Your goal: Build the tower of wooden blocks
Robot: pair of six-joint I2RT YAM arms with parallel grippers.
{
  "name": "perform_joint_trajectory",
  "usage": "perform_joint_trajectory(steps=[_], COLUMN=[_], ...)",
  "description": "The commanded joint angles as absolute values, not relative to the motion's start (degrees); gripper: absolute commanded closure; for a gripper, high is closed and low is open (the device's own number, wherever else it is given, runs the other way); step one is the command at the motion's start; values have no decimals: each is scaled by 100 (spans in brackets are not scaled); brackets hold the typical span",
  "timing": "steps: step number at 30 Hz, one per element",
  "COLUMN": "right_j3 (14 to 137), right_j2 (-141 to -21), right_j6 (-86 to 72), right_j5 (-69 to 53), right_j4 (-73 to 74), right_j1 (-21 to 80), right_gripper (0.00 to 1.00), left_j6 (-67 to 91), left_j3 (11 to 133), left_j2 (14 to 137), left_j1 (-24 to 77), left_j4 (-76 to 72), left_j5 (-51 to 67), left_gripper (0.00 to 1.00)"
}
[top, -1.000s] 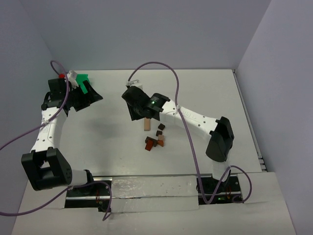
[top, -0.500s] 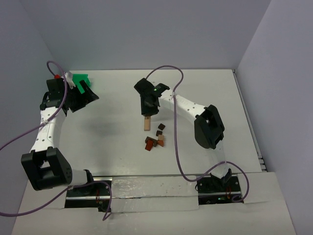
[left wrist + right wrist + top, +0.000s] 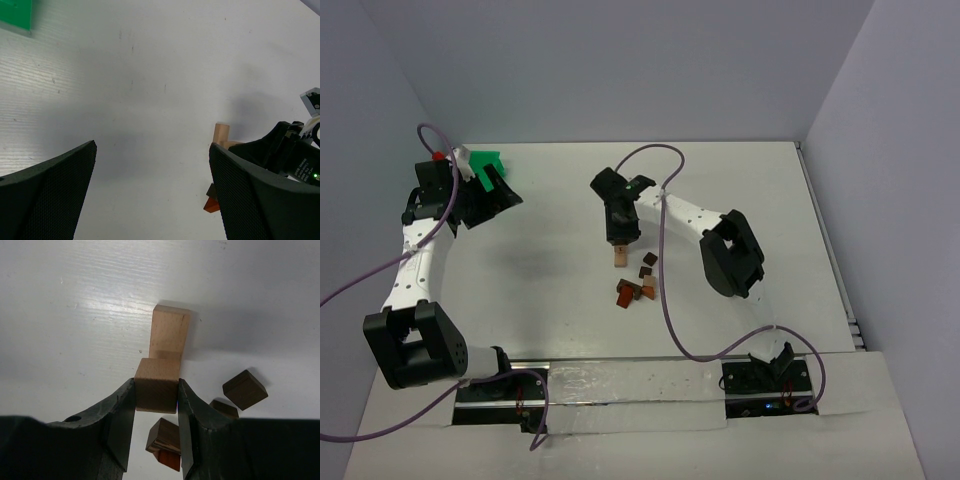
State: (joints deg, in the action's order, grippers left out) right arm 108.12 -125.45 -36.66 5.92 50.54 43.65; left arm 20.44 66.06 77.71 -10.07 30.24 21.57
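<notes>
Right hand (image 3: 156, 391) clenched on a light tan block (image 3: 157, 386) at centre of the surface (image 3: 75, 300), a second tan block (image 3: 170, 332) just beyond, possibly touching (angle poor), dark brown blocks (image 3: 244, 388) beside; left hand (image 3: 152, 147) spread wide, grasping nothing, near the green tray (image 3: 15, 15).

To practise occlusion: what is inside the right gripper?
A light tan block, pinched by both fingers. Its gripped sides and underside are covered, so table contact cannot be seen.
</notes>
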Motion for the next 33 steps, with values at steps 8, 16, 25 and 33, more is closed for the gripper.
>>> perform_joint_trajectory(steps=[8, 16, 25, 33], right_j3=[11252, 11254, 11180, 11171], right_j2=[-12733, -12687, -12727, -12806], right_j6=[-3803, -3951, -3981, -3999], right_j5=[853, 937, 976, 971], right_j4=[5065, 5032, 5010, 5010], right_j1=[4319, 4320, 4298, 4289], right_gripper=[100, 100, 100, 94], left_j6=[1864, 1868, 1881, 1872], left_j3=[6788, 6754, 6759, 6746], left_j2=[7659, 7642, 7656, 7668], left_j1=[-1037, -1037, -1029, -1037], left_j4=[2890, 2865, 2856, 2856], left_j5=[2479, 2443, 2469, 2483], left_gripper=[1, 1, 1, 1])
